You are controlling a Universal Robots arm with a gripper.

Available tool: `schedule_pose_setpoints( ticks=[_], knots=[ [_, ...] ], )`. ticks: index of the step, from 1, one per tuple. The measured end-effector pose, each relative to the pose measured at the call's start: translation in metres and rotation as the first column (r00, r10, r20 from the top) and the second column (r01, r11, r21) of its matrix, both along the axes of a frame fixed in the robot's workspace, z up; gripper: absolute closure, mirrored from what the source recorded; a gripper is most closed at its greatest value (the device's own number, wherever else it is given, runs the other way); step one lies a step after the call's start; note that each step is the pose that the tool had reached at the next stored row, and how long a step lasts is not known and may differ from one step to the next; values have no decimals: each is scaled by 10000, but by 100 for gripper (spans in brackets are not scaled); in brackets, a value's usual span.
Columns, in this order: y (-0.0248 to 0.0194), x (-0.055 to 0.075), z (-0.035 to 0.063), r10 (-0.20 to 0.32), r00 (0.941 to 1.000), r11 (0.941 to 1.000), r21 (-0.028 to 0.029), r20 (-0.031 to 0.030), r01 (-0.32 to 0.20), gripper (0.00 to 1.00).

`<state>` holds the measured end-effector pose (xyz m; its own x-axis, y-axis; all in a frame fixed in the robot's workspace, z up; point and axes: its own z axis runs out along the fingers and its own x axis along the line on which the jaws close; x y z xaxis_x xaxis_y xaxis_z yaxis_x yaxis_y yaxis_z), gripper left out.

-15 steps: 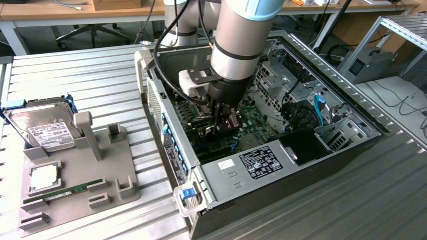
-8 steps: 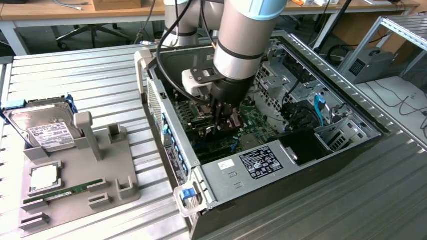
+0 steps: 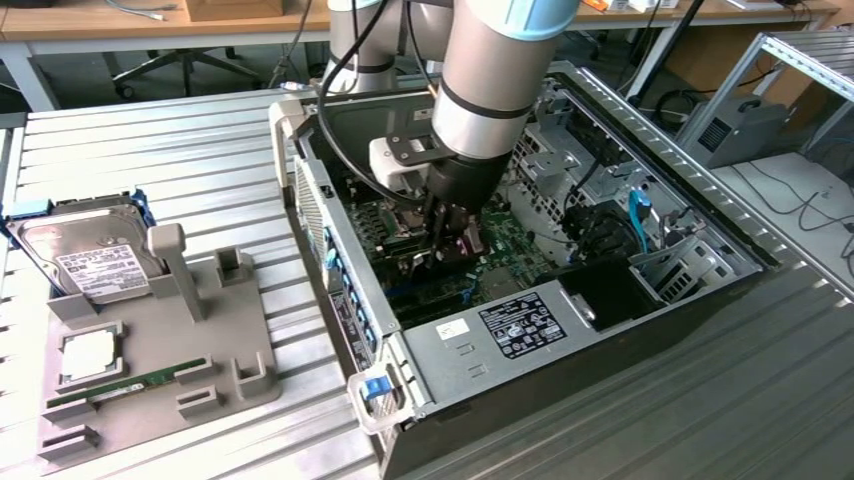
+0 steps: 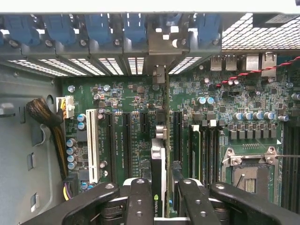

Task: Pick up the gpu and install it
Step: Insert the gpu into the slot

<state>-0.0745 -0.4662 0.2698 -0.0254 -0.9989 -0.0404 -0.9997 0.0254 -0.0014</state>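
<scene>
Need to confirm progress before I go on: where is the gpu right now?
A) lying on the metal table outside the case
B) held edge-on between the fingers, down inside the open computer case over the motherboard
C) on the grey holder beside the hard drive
B: in the wrist view the gpu stands edge-on between the fingers, above the motherboard inside the case.
</scene>
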Motion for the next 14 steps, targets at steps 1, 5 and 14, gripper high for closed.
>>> schedule_pose_setpoints(
  ticks=[1,5,14],
  knots=[
    [0,0,0,-9,10000,10000,-7,0,9,74],
    [-1,0,-9,-12,10000,10000,-51,0,12,74],
    [0,0,-13,-12,10000,10000,-84,1,12,74]
  ],
)
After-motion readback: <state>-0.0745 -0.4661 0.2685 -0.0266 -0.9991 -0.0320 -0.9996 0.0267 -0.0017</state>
